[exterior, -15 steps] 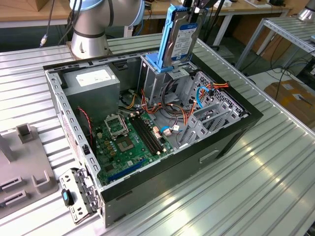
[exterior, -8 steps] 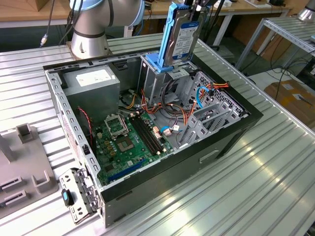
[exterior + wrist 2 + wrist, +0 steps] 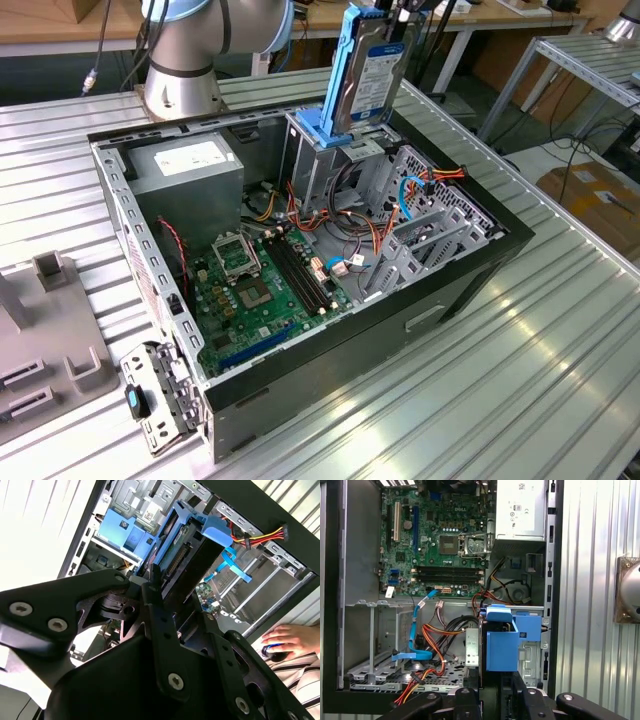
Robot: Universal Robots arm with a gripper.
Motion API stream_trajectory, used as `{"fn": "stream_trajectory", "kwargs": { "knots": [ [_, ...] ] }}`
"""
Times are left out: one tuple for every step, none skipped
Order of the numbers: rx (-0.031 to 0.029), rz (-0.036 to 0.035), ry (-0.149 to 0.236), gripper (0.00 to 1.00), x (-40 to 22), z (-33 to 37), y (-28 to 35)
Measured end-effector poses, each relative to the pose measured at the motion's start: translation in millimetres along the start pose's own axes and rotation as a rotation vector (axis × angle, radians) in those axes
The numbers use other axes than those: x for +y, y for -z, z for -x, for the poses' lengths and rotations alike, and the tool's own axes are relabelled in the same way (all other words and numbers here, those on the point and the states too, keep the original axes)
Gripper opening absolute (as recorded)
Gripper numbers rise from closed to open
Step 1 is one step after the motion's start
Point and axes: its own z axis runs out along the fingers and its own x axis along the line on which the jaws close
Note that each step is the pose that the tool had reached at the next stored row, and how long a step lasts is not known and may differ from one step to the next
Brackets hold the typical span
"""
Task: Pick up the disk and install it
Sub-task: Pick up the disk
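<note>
Exterior view: lighting was bright and even, from overhead. Soft streaks of sheen ran along the ribbed metal tabletop (image 3: pixel 520 380), and a pale glare lay on the label of the disk (image 3: pixel 368 70). Shadows inside the open computer case (image 3: pixel 480 270) were short and soft, darkest beside the power supply (image 3: pixel 190 170). Second wrist view: contrast was harsh. The tabletop was blown out to near white along one side, while the gripper (image 3: pixel 180 595) body read as a near-black mass with small highlights on its screws. First wrist view: the motherboard (image 3: pixel 440 535) was evenly lit, the case walls were dark, and the tabletop ribs carried mild glare.
</note>
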Motion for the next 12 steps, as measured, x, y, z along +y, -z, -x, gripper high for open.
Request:
{"fn": "stream_trajectory", "kwargs": {
  "knots": [
    [-0.0001, 0.0000, 0.000, 0.35, 0.0, 0.0, 0.3],
    [-0.0002, 0.0000, 0.000, 0.35, 0.0, 0.0, 0.4],
    [-0.0003, 0.0000, 0.000, 0.35, 0.0, 0.0, 0.3],
    [-0.0001, 0.0000, 0.000, 0.35, 0.0, 0.0, 0.4],
    [-0.0001, 0.0000, 0.000, 0.35, 0.0, 0.0, 0.4],
    [-0.0002, 0.0000, 0.000, 0.35, 0.1, -0.4, 0.4],
    [0.0000, 0.0000, 0.000, 0.35, 0.1, -1.5, 0.5],
    [-0.0001, 0.0000, 0.000, 0.35, 0.1, -3.0, 0.4],
    [0.0000, 0.0000, 0.000, 0.35, 0.2, -4.0, 0.5],
    [0.0000, 0.0000, 0.000, 0.35, 0.2, -6.4, 0.5],
    [-0.0001, 0.0000, 0.000, 0.35, 0.3, -8.2, 0.5],
    [-0.0002, 0.0000, 0.000, 0.35, 0.5, -14.0, 0.4]
  ]
}}
